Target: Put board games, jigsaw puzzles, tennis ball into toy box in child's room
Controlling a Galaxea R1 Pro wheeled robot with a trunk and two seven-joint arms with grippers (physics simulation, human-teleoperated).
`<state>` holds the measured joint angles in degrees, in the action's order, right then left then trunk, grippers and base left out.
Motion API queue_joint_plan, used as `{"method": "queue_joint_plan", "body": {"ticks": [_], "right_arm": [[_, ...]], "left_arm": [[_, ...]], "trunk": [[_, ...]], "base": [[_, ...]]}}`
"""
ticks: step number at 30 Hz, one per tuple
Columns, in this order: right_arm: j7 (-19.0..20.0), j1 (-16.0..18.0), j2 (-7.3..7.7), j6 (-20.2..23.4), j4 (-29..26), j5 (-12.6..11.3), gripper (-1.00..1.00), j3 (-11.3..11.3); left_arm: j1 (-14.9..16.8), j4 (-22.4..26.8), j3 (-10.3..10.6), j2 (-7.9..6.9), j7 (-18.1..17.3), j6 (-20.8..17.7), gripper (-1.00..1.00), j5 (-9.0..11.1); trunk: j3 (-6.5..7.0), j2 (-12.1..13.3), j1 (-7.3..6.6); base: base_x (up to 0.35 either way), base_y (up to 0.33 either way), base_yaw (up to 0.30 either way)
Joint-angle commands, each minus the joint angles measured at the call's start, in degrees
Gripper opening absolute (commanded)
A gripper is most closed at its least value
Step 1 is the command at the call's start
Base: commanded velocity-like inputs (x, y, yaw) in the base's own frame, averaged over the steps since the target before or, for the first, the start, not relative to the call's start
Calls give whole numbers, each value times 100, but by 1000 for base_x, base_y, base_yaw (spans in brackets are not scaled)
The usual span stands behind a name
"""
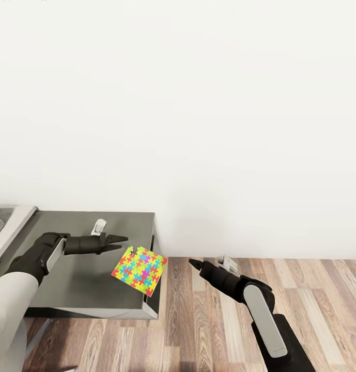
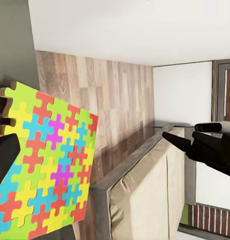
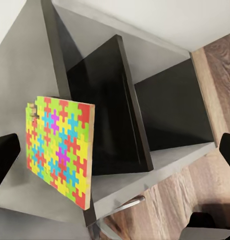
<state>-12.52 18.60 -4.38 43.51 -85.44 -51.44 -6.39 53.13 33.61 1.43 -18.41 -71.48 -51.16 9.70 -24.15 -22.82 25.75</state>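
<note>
White wall fills the upper head view, with wood-plank floor below and the dark grey lower section of the table at left. Over that surface the left gripper reaches out level, its tips spread wide open; the jigsaw puzzle sits tilted just beyond and below those tips at the table's corner, and whether they touch is unclear. The right gripper hangs over the floor, further from the sheet, fingers wide apart.

From the left wrist, the puzzle lies right beside a dark finger.

From the right wrist, the sheet stands at a slant ahead, between spread fingertips
</note>
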Motion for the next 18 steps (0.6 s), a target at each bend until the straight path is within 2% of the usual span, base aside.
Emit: {"method": "queue_joint_plan", "body": {"ticks": [1,4,12,18], "right_arm": [[-58,4,2,-20,-7,-60,100,-4],[-28,-2,5,-87,-8,-60,100,-8],[340,1,7,-171,-16,-40,100,-11],[412,3,14,-205,-16,-34,100,-11]], "left_arm": [[4,-1,15,-4,-7,-43,100,23],[4,-2,15,-4,-8,-43,100,23],[4,0,8,-13,-22,-43,100,30],[4,43,7,-21,-27,-47,100,39]], "trunk": [[1,-10,4],[29,-10,4],[104,-10,4],[160,-10,4]], "base": [[0,0,0],[0,0,0],[0,0,0],[0,0,0]]}}
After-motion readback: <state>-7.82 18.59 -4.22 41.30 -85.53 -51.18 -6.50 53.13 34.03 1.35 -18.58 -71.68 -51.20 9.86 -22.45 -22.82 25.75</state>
